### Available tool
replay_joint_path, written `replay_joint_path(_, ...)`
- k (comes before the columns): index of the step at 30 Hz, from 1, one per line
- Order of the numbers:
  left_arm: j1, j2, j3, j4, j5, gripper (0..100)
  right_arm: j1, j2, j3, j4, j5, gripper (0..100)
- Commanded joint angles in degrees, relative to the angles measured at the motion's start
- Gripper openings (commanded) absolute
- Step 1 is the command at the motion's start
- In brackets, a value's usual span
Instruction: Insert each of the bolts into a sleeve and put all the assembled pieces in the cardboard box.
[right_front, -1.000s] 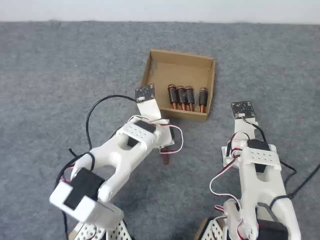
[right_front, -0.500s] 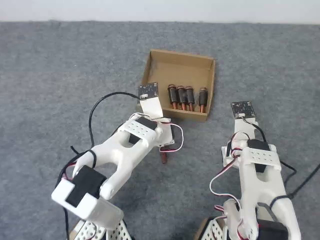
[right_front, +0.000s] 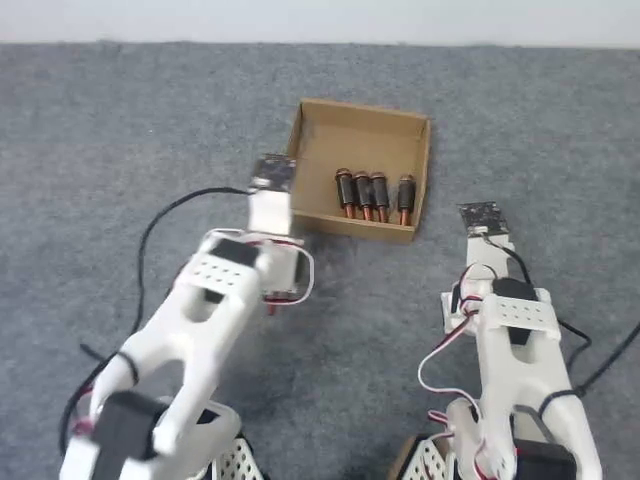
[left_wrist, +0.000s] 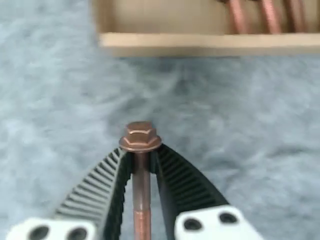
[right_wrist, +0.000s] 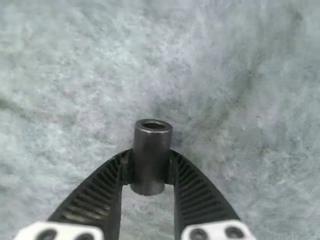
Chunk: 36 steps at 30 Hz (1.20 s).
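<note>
left gripper (left_wrist: 141, 152) clamped on a bolt (left_wrist: 140, 138), head past the fingertips, over the grey carpet (right_front: 100, 150) just near of the cardboard box (right_front: 300, 135), by its left corner | right gripper (right_wrist: 150, 159) grasping a dark sleeve (right_wrist: 152, 146), open bore showing, right and near of the box | four assembled pieces (right_front: 372, 192) lie side by side inside the box

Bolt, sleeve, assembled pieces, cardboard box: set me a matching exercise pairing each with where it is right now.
Things:
1. bolt
2. sleeve
3. assembled pieces
4. cardboard box

Places:
A. in a row inside the cardboard box
B. clamped in the left gripper
C. on the grey carpet, open side up
D. clamped in the right gripper

Pairs: 1-B, 2-D, 3-A, 4-C.
</note>
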Motion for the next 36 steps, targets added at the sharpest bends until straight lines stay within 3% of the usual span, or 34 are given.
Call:
replay_joint_path(1,-5.63,-9.05,2.24,0.18,-0.88,1,-2.68,-2.42,-0.62,-1.54,0.35,0.7)
replay_joint_path(4,-10.20,-12.31,4.35,-1.76,-0.79,1,-3.21,-2.77,-0.88,-5.85,0.35,0.7)
replay_joint_path(10,-15.03,-14.51,11.03,-14.68,-0.44,1,-3.65,-2.77,-2.64,-17.71,0.35,0.7)
replay_joint_path(25,-15.21,-14.51,11.12,-14.86,-0.44,1,-3.65,-1.10,-2.46,-53.76,0.79,0.7)
replay_joint_path(31,-15.38,-14.51,11.12,-14.86,-0.44,1,-3.74,11.47,-2.64,-72.57,0.35,0.7)
replay_joint_path(36,-15.38,-14.42,11.12,-14.86,-0.53,1,-3.74,23.34,-2.64,-94.55,0.35,0.7)
